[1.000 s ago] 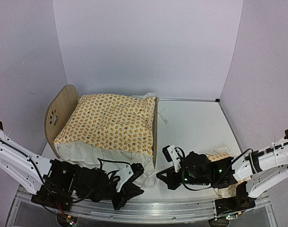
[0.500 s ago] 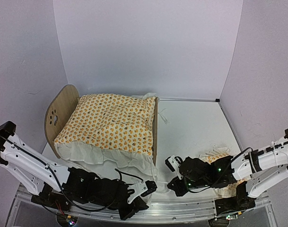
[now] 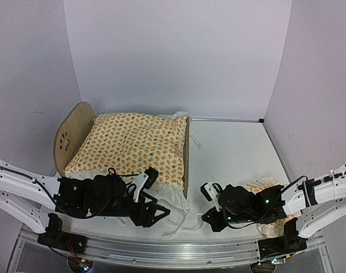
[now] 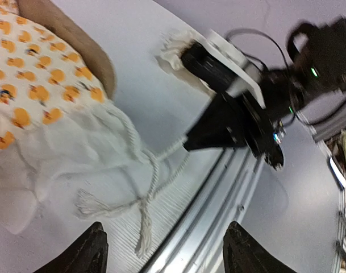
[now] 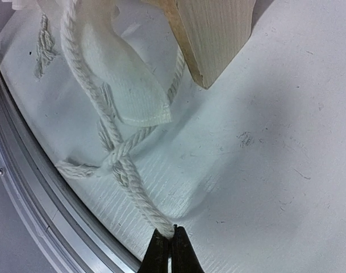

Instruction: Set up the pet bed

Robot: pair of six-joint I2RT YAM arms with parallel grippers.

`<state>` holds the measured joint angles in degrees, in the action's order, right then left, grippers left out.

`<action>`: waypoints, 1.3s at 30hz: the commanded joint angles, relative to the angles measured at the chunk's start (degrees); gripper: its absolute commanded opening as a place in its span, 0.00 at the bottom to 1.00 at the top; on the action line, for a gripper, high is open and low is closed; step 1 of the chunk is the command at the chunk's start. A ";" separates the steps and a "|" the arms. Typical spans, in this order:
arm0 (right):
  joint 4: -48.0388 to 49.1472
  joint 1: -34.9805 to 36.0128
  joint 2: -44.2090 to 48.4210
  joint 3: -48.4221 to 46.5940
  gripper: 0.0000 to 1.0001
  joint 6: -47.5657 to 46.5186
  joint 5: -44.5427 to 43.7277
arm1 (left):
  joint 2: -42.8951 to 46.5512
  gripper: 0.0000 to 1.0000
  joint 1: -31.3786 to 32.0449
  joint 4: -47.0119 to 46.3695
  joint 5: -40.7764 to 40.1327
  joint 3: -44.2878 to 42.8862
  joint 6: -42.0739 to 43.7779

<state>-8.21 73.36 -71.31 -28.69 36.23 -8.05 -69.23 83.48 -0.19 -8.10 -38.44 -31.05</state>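
1. Since a second earlier, the left arm (image 3: 22,185) had swung up from the rail (image 3: 184,253) at the near edge toward the bed (image 3: 70,136), and its jaws had gone from pressed together to spread.
2. Left jaws stood wide apart and gripped nothing. They were tilted well above the surface (image 3: 235,148), with the quilt's white ruffle (image 4: 65,142) just beyond them.
3. By contrast the right arm (image 3: 320,190) had barely shifted. Its jaws were pressed together and pinched the frayed tip of a white cord (image 5: 140,206).
4. From the right jaws the cord ran away along the surface to a knot (image 5: 117,159) close ahead. From there its strands led on up into the ruffle.
5. Seen from the left wrist, the right jaws lay ahead of the left jaws. The knotted cord lay on the surface between the two pairs.
6. Beyond both pairs of jaws stood the bed, on the left part of the surface. An orange-patterned quilt (image 3: 133,145) covered its top.
7. One lower corner of the bed's wooden end board (image 5: 212,40) rested on the surface a little past the right jaws, beside the cord.
8. Behind the right jaws, a small orange-patterned cushion (image 3: 265,186) showed partly over the right arm.
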 commanded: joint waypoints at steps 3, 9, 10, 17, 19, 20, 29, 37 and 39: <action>3.97 -0.32 2.76 -1.56 0.00 -1.47 -0.82 | -7.89 0.58 -7.19 -1.58 0.18 -6.39 -9.31; 4.99 -0.40 2.16 -1.99 0.00 -1.87 -0.44 | -16.83 0.46 -8.53 -6.96 2.05 -8.78 -11.15; 5.23 -0.32 2.19 -2.05 0.00 -1.86 -0.45 | -17.68 0.44 -8.53 -7.21 0.92 -9.03 -11.26; 6.56 -0.35 2.32 -2.18 0.00 -2.06 0.34 | -22.10 0.38 -9.57 -11.08 -1.39 -9.57 -11.59; 6.63 -0.33 2.31 -2.17 0.00 -2.13 0.56 | -23.08 0.41 -9.70 -11.24 -2.46 -10.03 -11.81; 6.65 -0.34 2.39 -2.16 0.00 -2.18 0.65 | -23.43 0.41 -9.73 -11.24 -3.20 -10.24 -12.09; 6.88 -0.32 2.84 -2.40 0.00 -2.37 0.88 | -25.91 0.50 -9.85 -11.76 -3.24 -12.88 -10.74; 7.15 -0.40 2.71 -2.63 0.00 -2.51 1.35 | -27.96 0.62 -10.08 -12.14 -4.91 -14.75 -11.27; 7.15 -0.35 2.79 -2.65 0.00 -2.39 1.53 | -28.31 0.63 -10.01 -12.37 -4.76 -15.20 -11.25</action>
<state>-3.97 73.25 -69.93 -28.77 34.26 -6.85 -97.08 73.80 -9.67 -11.73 -50.06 -42.09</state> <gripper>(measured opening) 0.034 0.623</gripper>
